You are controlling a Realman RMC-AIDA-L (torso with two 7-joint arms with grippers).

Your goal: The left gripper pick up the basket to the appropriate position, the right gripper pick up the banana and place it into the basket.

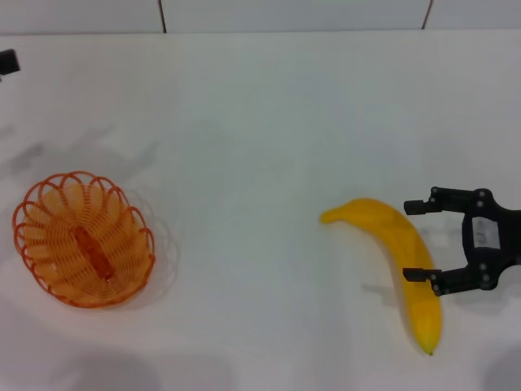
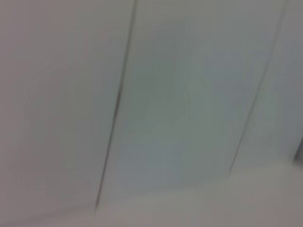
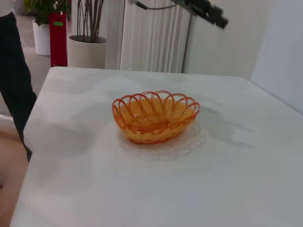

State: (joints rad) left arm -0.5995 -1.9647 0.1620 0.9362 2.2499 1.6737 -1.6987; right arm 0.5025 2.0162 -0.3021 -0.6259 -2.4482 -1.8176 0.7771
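The orange wire basket (image 1: 81, 238) stands on the white table at the left; it also shows in the right wrist view (image 3: 155, 116). The yellow banana (image 1: 383, 224) lies on the table at the right. My right gripper (image 1: 412, 241) is open at the banana's right side, its fingers pointing left. One fingertip (image 1: 417, 275) overlaps the banana's lower half. It holds nothing. Only a black bit of my left gripper (image 1: 6, 61) shows at the far left edge, well behind the basket. The left arm appears as a dark shape in the right wrist view (image 3: 203, 9).
The white table (image 1: 260, 122) ends at a white panelled wall (image 2: 151, 113) at the back. Beyond the table's far side, the right wrist view shows a radiator (image 3: 151, 33), potted plants (image 3: 87, 47) and a person's dark leg (image 3: 14, 80).
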